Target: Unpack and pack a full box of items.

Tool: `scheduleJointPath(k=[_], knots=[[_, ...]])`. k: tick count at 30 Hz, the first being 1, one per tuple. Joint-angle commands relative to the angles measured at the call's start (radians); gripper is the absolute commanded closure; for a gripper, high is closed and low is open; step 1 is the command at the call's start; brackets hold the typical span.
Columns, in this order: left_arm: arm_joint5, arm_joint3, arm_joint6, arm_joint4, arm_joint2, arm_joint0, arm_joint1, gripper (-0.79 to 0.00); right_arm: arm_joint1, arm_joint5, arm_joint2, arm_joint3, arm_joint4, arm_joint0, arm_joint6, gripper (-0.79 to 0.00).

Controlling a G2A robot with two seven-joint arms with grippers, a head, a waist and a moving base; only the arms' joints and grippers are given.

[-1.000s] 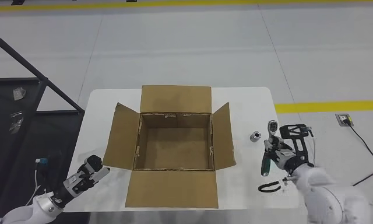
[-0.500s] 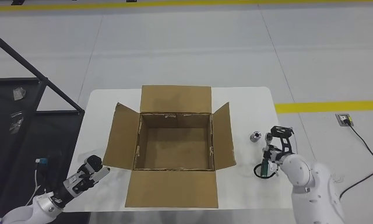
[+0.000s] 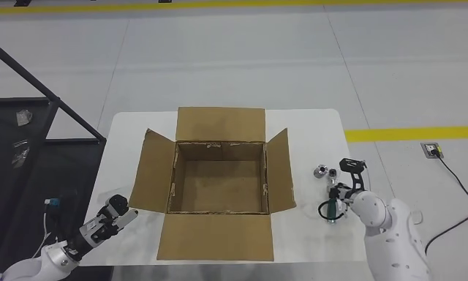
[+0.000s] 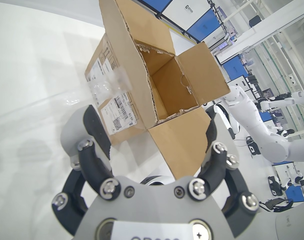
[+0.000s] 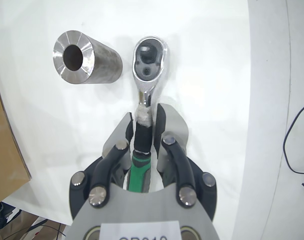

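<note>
- Left claw: fingers spread wide with nothing between them, parked off the box's near left corner, over the desk edge.
- Box: brown cardboard, standing at mid-desk with all four flaps folded outward. In the top view its floor is bare cardboard, with no item inside.
- Metal sleeve: a short steel cylinder with a bore through it, standing upright on the desk to the right of the box, apart from the right flap.
- Ratchet wrench: right of the box and just beyond the sleeve, near it but not touching. The chrome head points away from the wrist; it rests on the desk.
- Right claw: open around the black neck of the wrench handle, the green grip running back between the fingers.
- Progress (a judgement): with the box vacant and both visible items outside it, unpacking appears complete. Packing is at its start: neither the wrench nor the sleeve has yet gone back in.
</note>
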Motion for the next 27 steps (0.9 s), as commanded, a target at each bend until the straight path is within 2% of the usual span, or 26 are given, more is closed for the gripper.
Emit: scheduleJointPath(k=[1,4,6,10,13,16,19,23,27], knots=[[0.0,0.0,0.0,0.0,0.0,0.0,0.0,-0.785,0.003,0.001,0.003,-0.009,0.003,-0.002,0.0,-0.345],[0.0,0.0,0.0,0.0,0.0,0.0,0.0,-0.785,0.008,0.007,0.011,-0.056,0.013,-0.017,-0.005,-0.369],[0.0,0.0,0.0,0.0,0.0,0.0,0.0,-0.785,0.011,-0.004,0.027,-0.141,0.052,-0.044,-0.023,-0.372],[0.0,0.0,0.0,0.0,0.0,0.0,0.0,-0.785,0.015,-0.07,0.061,-0.431,0.19,-0.151,-0.024,-0.388],[0.0,0.0,0.0,0.0,0.0,0.0,0.0,-0.785,0.018,-0.132,0.058,-0.642,0.308,-0.216,0.03,-0.785],[0.0,0.0,0.0,0.0,0.0,0.0,0.0,-0.785,0.023,-0.189,0.022,-0.756,0.431,-0.232,0.12,-0.785],[0.014,0.002,0.015,-0.005,0.0,-0.001,-0.001,-0.785,0.031,-0.207,-0.027,-0.783,0.499,-0.193,0.231,-0.785],[0.048,0.008,0.086,-0.053,-0.002,0.005,-0.007,-0.785,0.039,-0.196,-0.108,-0.739,0.578,-0.113,0.345,-0.785],[0.051,0.02,0.115,-0.118,-0.017,0.014,-0.01,-0.785,0.046,-0.146,-0.17,-0.646,0.586,-0.02,0.42,-0.785]])
